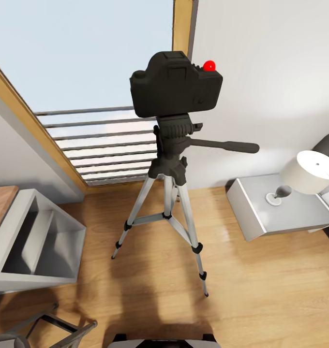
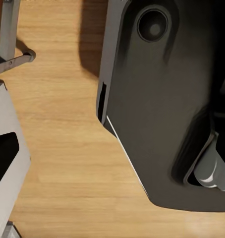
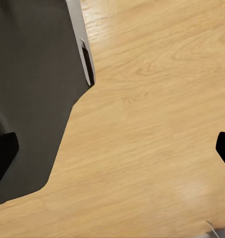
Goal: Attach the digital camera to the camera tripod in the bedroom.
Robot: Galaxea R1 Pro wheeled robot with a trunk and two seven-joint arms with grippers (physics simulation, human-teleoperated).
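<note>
While the robot's dark base (image 1: 162, 340) is being seen at the nearest edge of the head view, a light wood floor (image 1: 261, 290) is being shown stretching away toward a railed window (image 1: 106, 145). Nearest on the left, a low grey metal frame (image 1: 48, 326) and a grey open shelf unit (image 1: 34, 241) are being seen. Farther on, the camera tripod (image 1: 171, 203) is standing on its three silver legs, and the digital camera (image 1: 176, 84) is sitting directly on the tripod's black head, red button up, so the attaching step is being judged as done or nearly so; next, only a check of the seating is being called for. To the right, a grey nightstand (image 1: 261, 217) with a white lamp (image 1: 309, 171) is being shown. In the wrist views, floor and dark robot bodywork are being shown close up. In the right wrist view, two dark fingertips (image 3: 3, 153) are being seen spread wide, holding nothing; the left gripper's state cannot be told.
</note>
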